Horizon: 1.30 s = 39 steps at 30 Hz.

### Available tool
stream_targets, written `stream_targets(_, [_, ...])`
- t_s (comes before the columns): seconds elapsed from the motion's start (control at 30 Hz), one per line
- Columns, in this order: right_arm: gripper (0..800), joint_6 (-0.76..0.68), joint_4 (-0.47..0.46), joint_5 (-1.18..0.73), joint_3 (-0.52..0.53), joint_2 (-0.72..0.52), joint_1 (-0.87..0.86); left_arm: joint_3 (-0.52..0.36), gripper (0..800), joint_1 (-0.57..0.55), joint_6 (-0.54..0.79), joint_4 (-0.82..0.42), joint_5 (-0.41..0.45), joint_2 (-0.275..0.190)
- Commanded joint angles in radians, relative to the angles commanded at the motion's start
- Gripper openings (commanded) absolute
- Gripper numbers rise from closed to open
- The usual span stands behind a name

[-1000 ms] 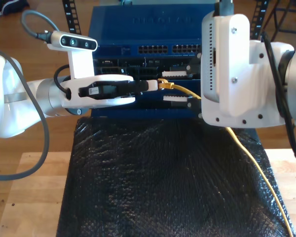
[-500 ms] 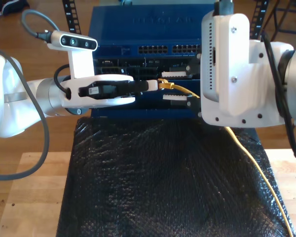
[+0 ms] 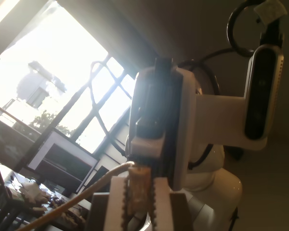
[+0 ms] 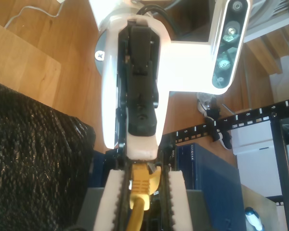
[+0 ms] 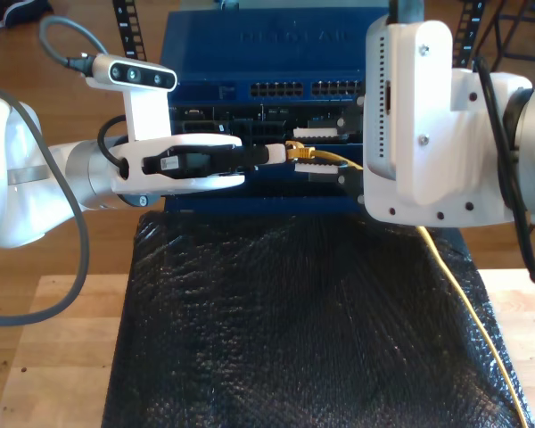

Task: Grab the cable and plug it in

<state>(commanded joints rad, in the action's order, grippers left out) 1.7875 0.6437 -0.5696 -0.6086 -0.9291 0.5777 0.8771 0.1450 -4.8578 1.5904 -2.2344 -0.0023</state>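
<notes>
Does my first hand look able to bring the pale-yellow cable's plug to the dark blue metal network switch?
Probably yes. My first hand holds the pale-yellow cable by its plug, close before the dark blue metal network switch. My second hand, open around the cable, does not block that way.

one yellow cable, two robot arms, one black mat, perhaps two stacked blue switches.

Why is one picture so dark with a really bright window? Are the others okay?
First wrist view: the window blazes white from behind, so everything before it turns shadowy, even the cable. Second wrist view: evenly lit and sharp. Exterior view: well lit but slightly soft.
</notes>
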Motion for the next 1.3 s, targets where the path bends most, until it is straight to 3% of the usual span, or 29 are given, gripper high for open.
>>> stream_targets(1.3, [168, -0.005, 0.003, 0.000, 0.000, 0.006, 0.003, -0.002, 11, 0.000, -0.002, 0.000, -0.002, 0.002])
